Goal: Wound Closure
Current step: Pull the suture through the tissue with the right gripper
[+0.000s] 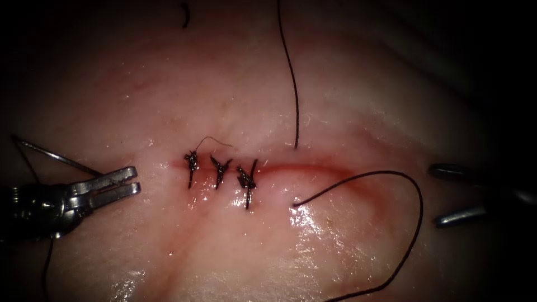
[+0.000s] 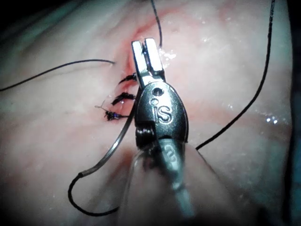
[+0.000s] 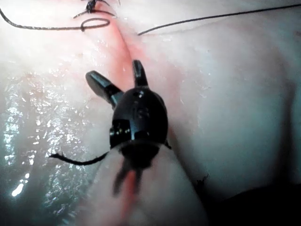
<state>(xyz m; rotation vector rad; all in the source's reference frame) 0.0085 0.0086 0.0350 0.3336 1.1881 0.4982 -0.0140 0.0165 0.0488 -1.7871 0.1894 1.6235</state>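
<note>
With left tool (image 1: pixel 136 180) clamping the curved steel needle (image 1: pixel 56 155) (clear of the tissue (image 1: pixel 224 251)), right tool (image 1: pixel 435 194) gapes empty — black thread (image 1: pixel 391 174) probably awaits tying.

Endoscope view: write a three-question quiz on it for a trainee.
1. True or false: the right tool holds the needle.
2. How many tied stitches cross the cut?
3. The needle is: A) in the tissue; B) held by the left tool, clear of the tissue; C) lying loose on the tissue.
Key: 1 false, its jaws stand open, holding nothing. 2 three. 3 B.
</note>
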